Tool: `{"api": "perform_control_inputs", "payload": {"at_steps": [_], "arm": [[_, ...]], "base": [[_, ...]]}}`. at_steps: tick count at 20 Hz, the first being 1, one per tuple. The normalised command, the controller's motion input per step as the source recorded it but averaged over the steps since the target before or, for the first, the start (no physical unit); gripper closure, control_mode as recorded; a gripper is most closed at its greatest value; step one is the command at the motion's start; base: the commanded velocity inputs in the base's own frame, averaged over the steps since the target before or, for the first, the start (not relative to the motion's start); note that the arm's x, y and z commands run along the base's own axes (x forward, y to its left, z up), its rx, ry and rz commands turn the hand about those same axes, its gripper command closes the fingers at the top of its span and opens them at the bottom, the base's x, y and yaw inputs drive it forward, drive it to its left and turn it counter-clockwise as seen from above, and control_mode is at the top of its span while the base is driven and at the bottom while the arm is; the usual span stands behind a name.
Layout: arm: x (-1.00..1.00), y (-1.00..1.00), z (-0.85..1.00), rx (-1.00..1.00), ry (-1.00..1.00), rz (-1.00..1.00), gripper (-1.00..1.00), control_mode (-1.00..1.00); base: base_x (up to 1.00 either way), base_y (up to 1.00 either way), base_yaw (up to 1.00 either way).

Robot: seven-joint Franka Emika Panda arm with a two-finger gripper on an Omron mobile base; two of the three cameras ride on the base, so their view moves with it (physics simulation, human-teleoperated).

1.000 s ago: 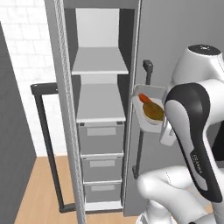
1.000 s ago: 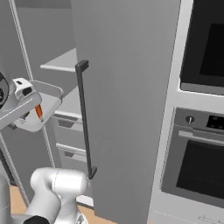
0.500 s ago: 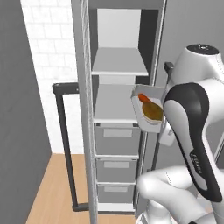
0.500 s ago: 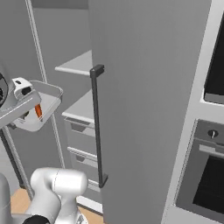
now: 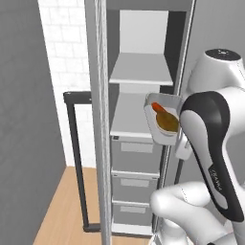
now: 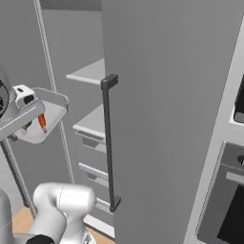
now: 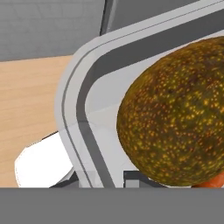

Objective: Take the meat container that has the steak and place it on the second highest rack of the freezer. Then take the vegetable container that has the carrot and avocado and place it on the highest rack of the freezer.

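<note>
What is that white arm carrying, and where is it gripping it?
A pale grey tray with an orange carrot and olive-brown avocado, held at its near rim; the exact grip is hidden.

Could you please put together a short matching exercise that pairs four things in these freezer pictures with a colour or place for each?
Things:
1. carrot
2. avocado
3. freezer door handle
4. drawers

Descriptions:
A. olive-brown with yellowish speckles
B. long black bar
C. grey, stacked beneath the two pale shelves
D. orange-red, lying in the tray beside the avocado

Pairs: 1-D, 2-A, 3-B, 4-C
</note>
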Motion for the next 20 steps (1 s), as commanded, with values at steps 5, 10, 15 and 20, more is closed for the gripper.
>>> {"api": "perform_control_inputs", "payload": {"at_steps": [5, 10, 15, 20], "arm": [[0.0, 0.0, 0.0, 0.0, 0.0, 0.0, 1.0, 1.0], [0.0, 0.0, 0.0, 0.0, 0.0, 0.0, 1.0, 1.0], [0.84, -0.05, 0.01, 0.0, 0.0, 0.07, 1.0, -1.0], [1.0, -0.35, 0.13, 0.0, 0.0, -0.01, 1.0, -1.0]], "base": [[0.57, 0.0, 0.15], [0.1, 0.08, 0.16], [0.0, 0.0, 0.0], [0.0, 0.0, 0.0]]}}
